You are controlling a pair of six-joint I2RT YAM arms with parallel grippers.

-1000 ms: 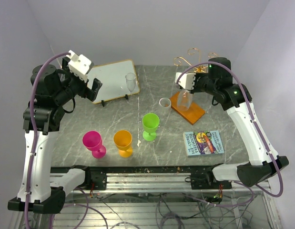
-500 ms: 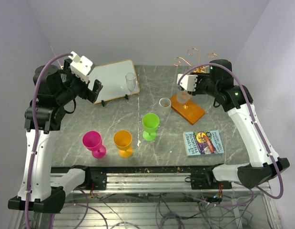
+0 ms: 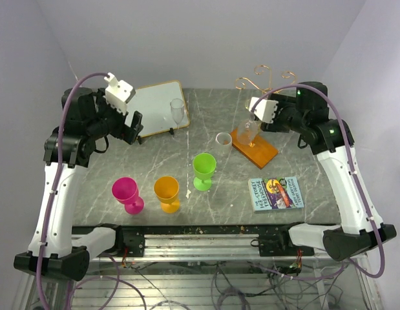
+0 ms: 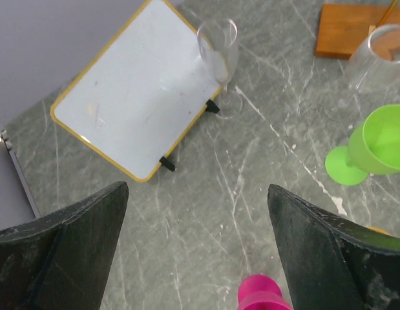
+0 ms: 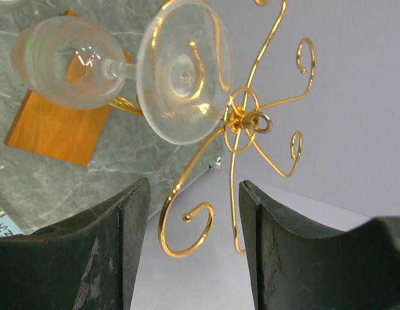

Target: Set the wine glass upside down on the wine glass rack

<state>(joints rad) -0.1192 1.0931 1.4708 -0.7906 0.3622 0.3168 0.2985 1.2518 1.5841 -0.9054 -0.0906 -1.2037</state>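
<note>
Clear stemmed wine glass [image 5: 183,71] hangs bowl-down, tilted, from a curled arm of the gold wire rack [image 5: 242,118], over its orange base [image 5: 54,126]. Right gripper [image 5: 193,194]: jaws apart, empty, near the foot. Left gripper [image 4: 198,190]: wide, empty. Risk: the foot looks shallowly seated, so a finger snagging the wire on retreat could tip the glass off.

My right gripper [image 3: 252,120] is up by the gold arms of the wine glass rack [image 3: 260,153], just above a clear wine glass [image 3: 247,132] that tilts bowl-down over the rack's orange base. My left gripper [image 3: 132,126] hangs in front of the whiteboard [image 3: 157,103]. Nearer my bases stand a green goblet [image 3: 203,170], an orange goblet [image 3: 167,192] and a pink goblet [image 3: 126,193], with a book [image 3: 276,193] to their right.
</note>
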